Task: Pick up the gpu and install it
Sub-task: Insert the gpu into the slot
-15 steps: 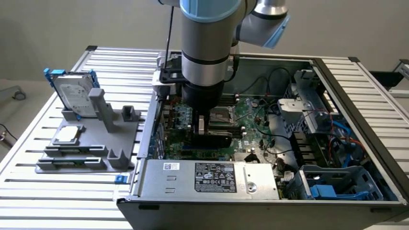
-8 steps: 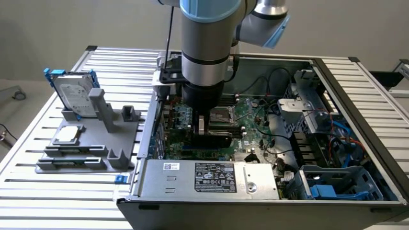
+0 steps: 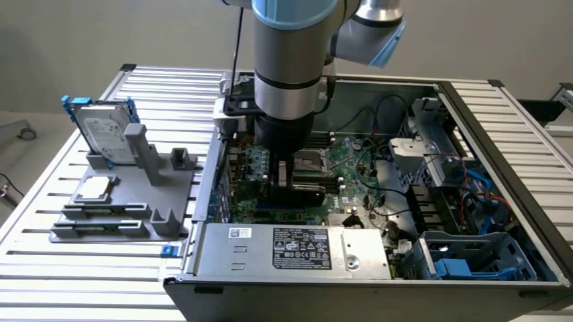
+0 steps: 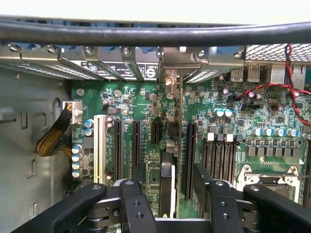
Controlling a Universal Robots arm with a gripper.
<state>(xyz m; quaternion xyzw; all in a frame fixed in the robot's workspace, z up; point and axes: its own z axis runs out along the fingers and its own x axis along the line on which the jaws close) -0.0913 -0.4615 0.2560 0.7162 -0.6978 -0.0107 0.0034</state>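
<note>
Inside the open computer case (image 3: 498,127), above the green motherboard (image 4: 233,114), the gripper (image 4: 170,169) straddles the gpu (image 4: 166,187), which stands edge-on among the expansion slots, jaws apart and seemingly not touching it.

Silver arm (image 3: 284,67) with pale-blue joint caps, a black cable (image 4: 146,35), and black screw-holed gripper (image 4: 170,194).

The gpu (image 3: 302,194) (image 4: 166,189), black-covered on a green board, is seen upright and edge-on over the motherboard's (image 3: 353,168) expansion slots (image 4: 119,145), at the exterior frame's centre.
</note>
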